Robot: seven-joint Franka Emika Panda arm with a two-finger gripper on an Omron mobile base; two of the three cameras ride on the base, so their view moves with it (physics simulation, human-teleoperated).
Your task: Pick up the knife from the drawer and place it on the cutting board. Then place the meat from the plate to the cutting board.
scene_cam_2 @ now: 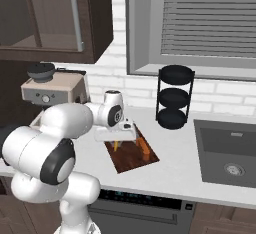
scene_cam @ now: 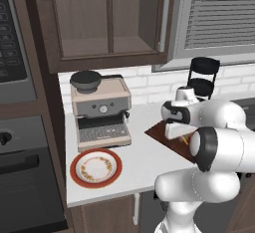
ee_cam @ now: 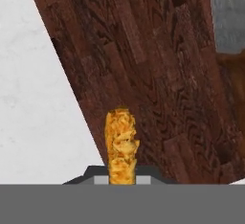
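My gripper (scene_cam_2: 118,139) hangs just above the dark reddish-brown cutting board (scene_cam_2: 131,157), shut on the meat (scene_cam_2: 116,146), a small orange-yellow strip. In the hand view the meat (ee_cam: 120,141) stands up from between the finger tips, over the board's (ee_cam: 153,74) edge next to the white counter. The knife (scene_cam_2: 145,148) lies on the board's right side, orange handle showing; its grey blade (ee_cam: 228,17) is at the hand view's top right. The red-rimmed plate (scene_cam: 74,170) sits bare on the counter's front left. The drawer is hidden behind my arm.
A beige coffee machine (scene_cam: 99,112) stands behind the plate. A black three-tier rack (scene_cam_2: 174,97) is behind the board, a sink (scene_cam_2: 227,153) to its right. Wall cabinets (scene_cam: 109,18) hang overhead and an oven (scene_cam: 20,167) column bounds the left.
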